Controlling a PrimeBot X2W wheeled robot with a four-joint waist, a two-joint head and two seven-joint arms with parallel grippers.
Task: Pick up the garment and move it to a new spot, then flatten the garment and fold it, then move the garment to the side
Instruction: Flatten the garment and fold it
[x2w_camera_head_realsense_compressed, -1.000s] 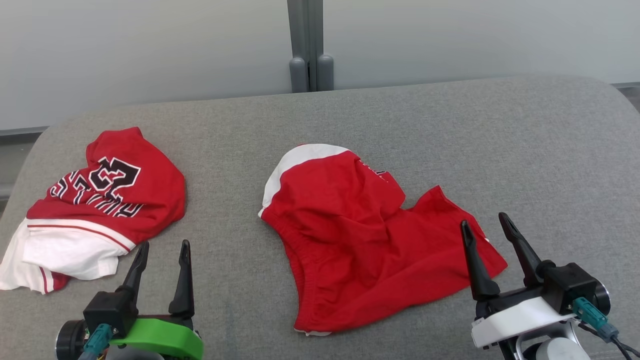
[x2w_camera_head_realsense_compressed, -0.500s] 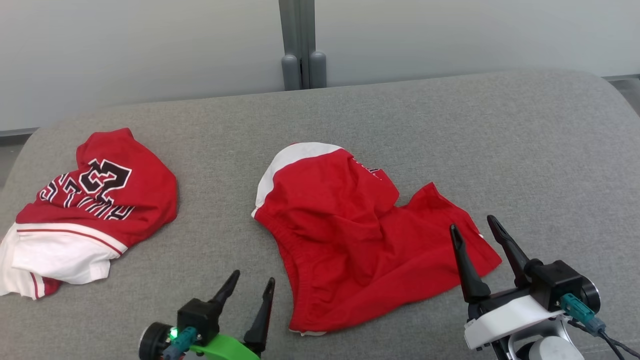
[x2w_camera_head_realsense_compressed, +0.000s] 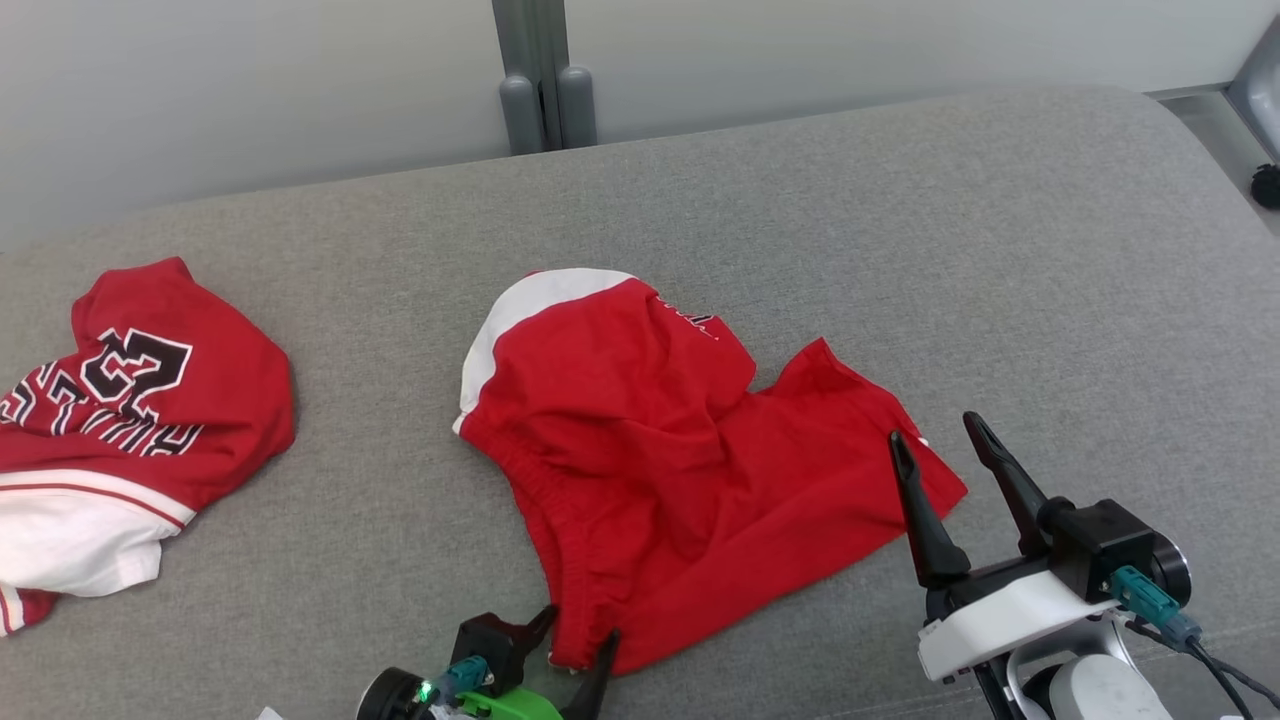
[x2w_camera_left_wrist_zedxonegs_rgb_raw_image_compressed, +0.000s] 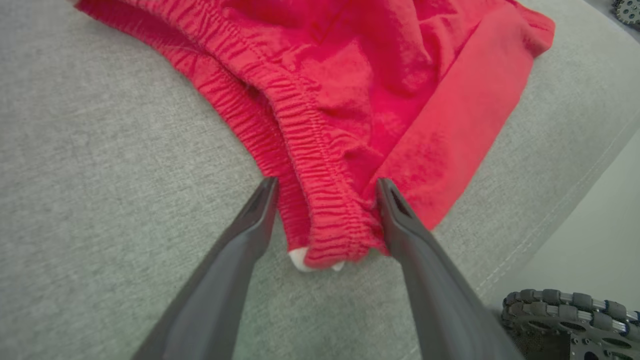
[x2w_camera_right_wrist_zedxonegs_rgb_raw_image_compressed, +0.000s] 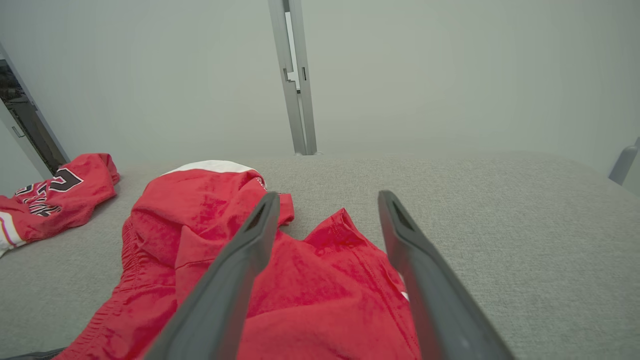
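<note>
We are working on the first step, the pick-up, and nothing is lifted yet. The red shorts (x2w_camera_head_realsense_compressed: 680, 470) are lying crumpled around the middle of the grey cushion (x2w_camera_head_realsense_compressed: 900, 250). Their elastic waistband (x2w_camera_left_wrist_zedxonegs_rgb_raw_image_compressed: 310, 165) is running down toward the cushion's near edge.

We are holding our left gripper (x2w_camera_left_wrist_zedxonegs_rgb_raw_image_compressed: 327, 181) spread wide. Its two fingers are straddling the end corner of the waistband close to the near edge, and no cloth is pinched between them. We are holding our right gripper (x2w_camera_head_realsense_compressed: 935, 428) wide as well, hovering over the leg hem (x2w_camera_right_wrist_zedxonegs_rgb_raw_image_compressed: 345, 225) on the shorts' right side, apparently clear of the fabric. A red jersey (x2w_camera_head_realsense_compressed: 130, 400) is lying well apart by the cushion's left edge, and we are leaving it alone.

Next, as we are judging it, the left fingers should sink into the cushion and close on the gathered elastic. The right gripper should stay open and off the cloth while the left alone shifts the shorts. The elastic could slip out.
</note>
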